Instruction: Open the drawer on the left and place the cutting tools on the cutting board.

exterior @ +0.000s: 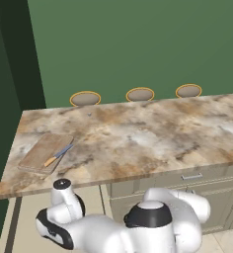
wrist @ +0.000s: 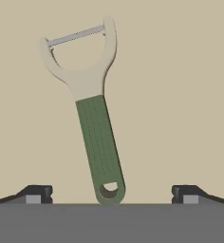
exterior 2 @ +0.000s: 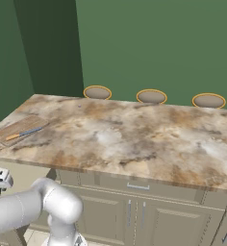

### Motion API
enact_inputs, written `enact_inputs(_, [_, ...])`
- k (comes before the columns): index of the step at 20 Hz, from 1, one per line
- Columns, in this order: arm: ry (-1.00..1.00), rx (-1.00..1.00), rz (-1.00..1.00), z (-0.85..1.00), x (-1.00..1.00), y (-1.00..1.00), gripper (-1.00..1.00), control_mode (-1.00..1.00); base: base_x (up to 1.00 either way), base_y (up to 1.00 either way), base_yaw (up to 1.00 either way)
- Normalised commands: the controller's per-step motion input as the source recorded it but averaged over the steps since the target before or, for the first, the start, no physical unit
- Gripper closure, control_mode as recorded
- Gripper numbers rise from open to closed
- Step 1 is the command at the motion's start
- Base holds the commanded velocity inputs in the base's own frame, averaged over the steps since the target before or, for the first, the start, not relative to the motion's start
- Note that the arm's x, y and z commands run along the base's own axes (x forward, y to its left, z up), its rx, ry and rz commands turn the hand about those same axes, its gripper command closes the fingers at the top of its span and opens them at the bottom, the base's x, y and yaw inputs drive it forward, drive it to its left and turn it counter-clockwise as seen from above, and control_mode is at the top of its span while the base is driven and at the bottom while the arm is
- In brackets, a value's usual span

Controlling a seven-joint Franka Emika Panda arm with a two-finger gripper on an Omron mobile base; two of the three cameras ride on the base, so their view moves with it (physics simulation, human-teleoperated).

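Pincer [wrist: 112, 193] fingers stood wide apart over the beige drawer [wrist: 180, 95] floor, holding nothing, with the green-handled peeler [wrist: 98, 142] lying flat between them, its pale head pointing away. Up on the marble table [exterior: 138, 138], the orange-handled knife [exterior: 58, 155] lay on the wooden cutting board [exterior: 42, 150] near the left end.

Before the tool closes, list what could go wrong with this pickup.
1. The peeler lies flat and tilted on the drawer floor, and its handle end sits between the open tool's fingers; a grip that far from the middle could let it swing or slip.
2. The knife reaches the cutting board's edge, so setting the peeler down there could knock it off.
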Motion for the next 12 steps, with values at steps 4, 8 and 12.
enact_inputs(4, [-0.03, 0.0, 0.0, -0.24, 0.01, 0.26, -1.0, -1.0, 0.0, 0.0, 0.0])
enact_inputs(8, [-0.03, 0.0, 0.0, -0.25, 0.0, 0.2, -1.0, -1.0, 0.0, 0.0, 0.0])
enact_inputs(12, [-0.04, -0.01, 0.0, -0.29, 0.0, 0.07, -1.0, -1.0, 0.0, 0.0, 0.0])
